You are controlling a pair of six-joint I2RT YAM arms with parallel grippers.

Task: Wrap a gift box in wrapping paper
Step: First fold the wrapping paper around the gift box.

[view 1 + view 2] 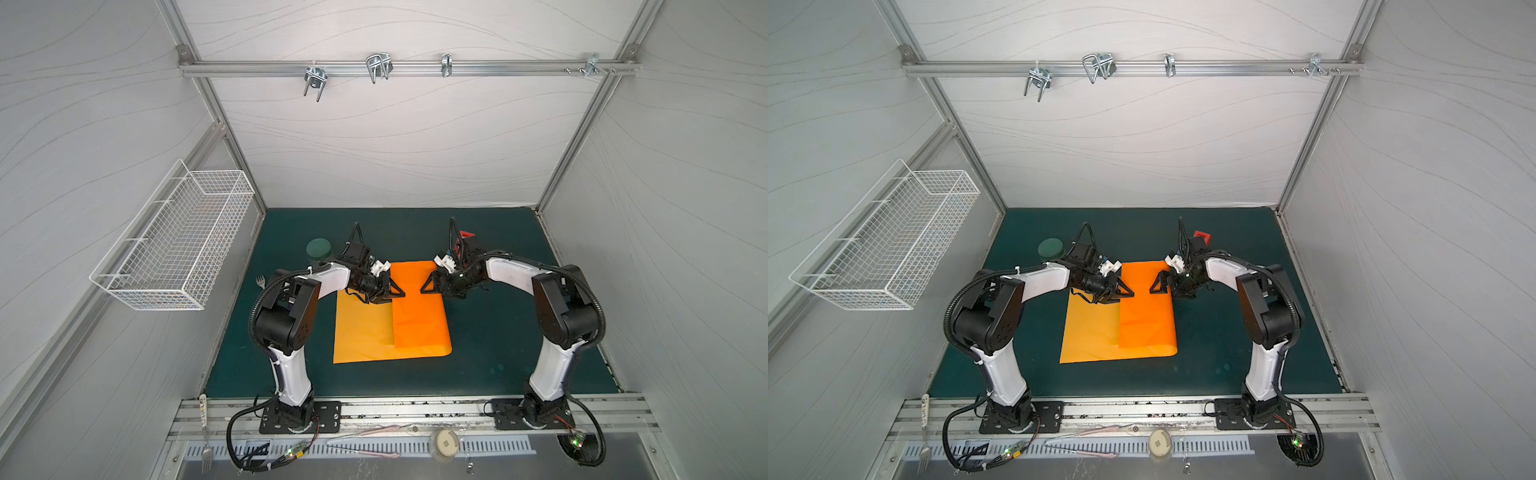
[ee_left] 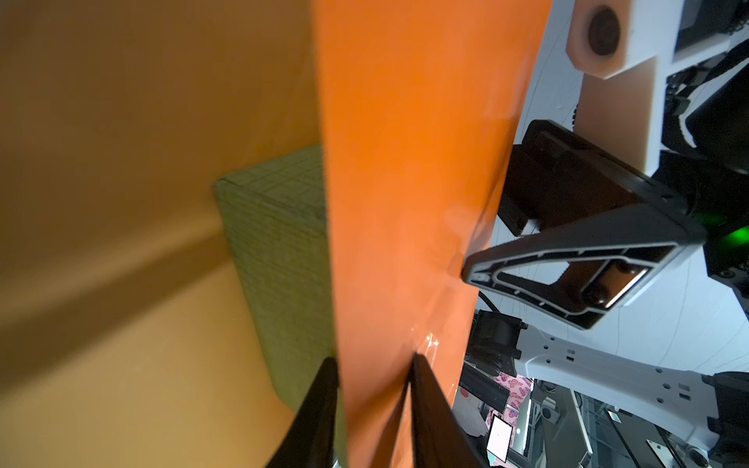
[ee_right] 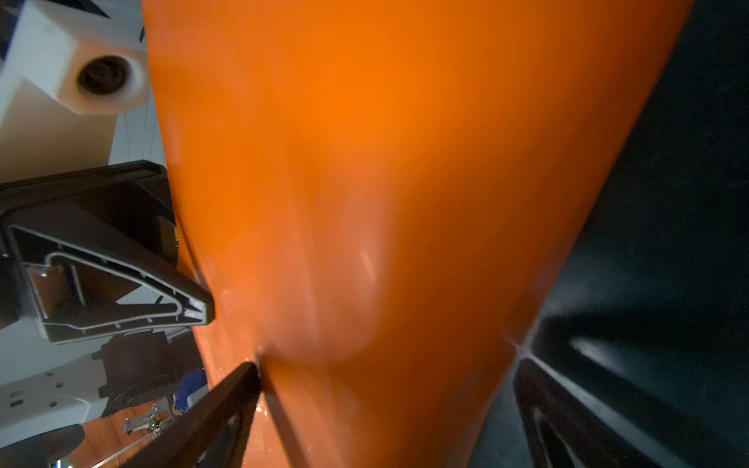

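while both arms are reaching in over the green mat (image 1: 498, 332), the wrapping paper (image 1: 415, 320) is lying near the mat's middle in both top views. its right-hand part is folding over toward the left, so a brighter orange flap is covering the right side of the sheet. a paler single layer is showing on the left and along the near edge. the fold on the right is curving round rather than lying creased flat.

the gift box (image 2: 275, 251) is showing only in the left wrist view. it is sitting on the lower layer of paper, with the flap passing over its top. in the top views the flap is hiding it completely.

the left gripper (image 1: 398, 293) is sitting at the far end of the flap's free edge. in the left wrist view its fingers (image 2: 318, 405) are straddling that edge, one down beside the box and one on the glossy top face, with a narrow gap between them. whether they are pinching the paper, i cannot tell.

the right gripper (image 3: 389, 364) is facing it from the fold side with jaws spread wide, gripping nothing. one fingertip (image 3: 239, 389) is touching the flap's top, and the other is hanging over the mat beside the fold. the two grippers are near each other but apart.

a red tape dispenser (image 1: 467, 235) is peeking out behind the right arm, partly hidden.
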